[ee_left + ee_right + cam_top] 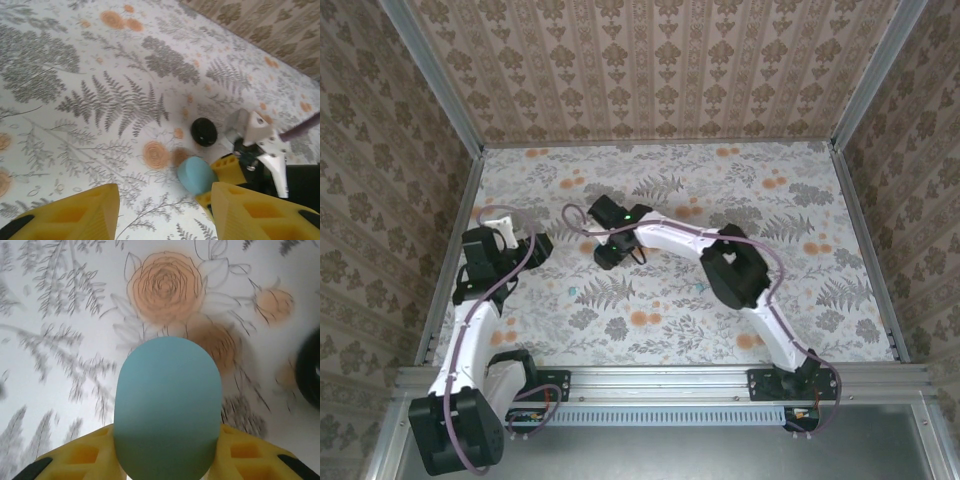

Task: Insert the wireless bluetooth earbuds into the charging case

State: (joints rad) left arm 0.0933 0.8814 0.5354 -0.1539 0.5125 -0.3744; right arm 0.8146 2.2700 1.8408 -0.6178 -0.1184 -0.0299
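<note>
Over at the 9 o'clock side of the bench (880, 280), the left gripper (165, 194) hangs with its yellow fingers (70, 215) well apart and nothing between them; it holds nothing.

Moving toward the middle of the bench, the right gripper (167, 440) has reached in from the 4 o'clock corner. It is closed on the charging case (167, 405), a yellow finger pressed against each side of the turquoise shell. From the left wrist view the case (196, 175) sits low over the flowered surface, though I cannot tell whether it touches. A black disc (204, 131) lies just beside it at roughly 12 o'clock, apart from it.

As for progress, I judge this an early stage. The case is secured, but the shell looks smooth and closed from what shows, so the lid seems not yet opened. I cannot make out the earbuds anywhere with confidence. Opening the case, picking up each earbud and seating them all appear left to do.
</note>
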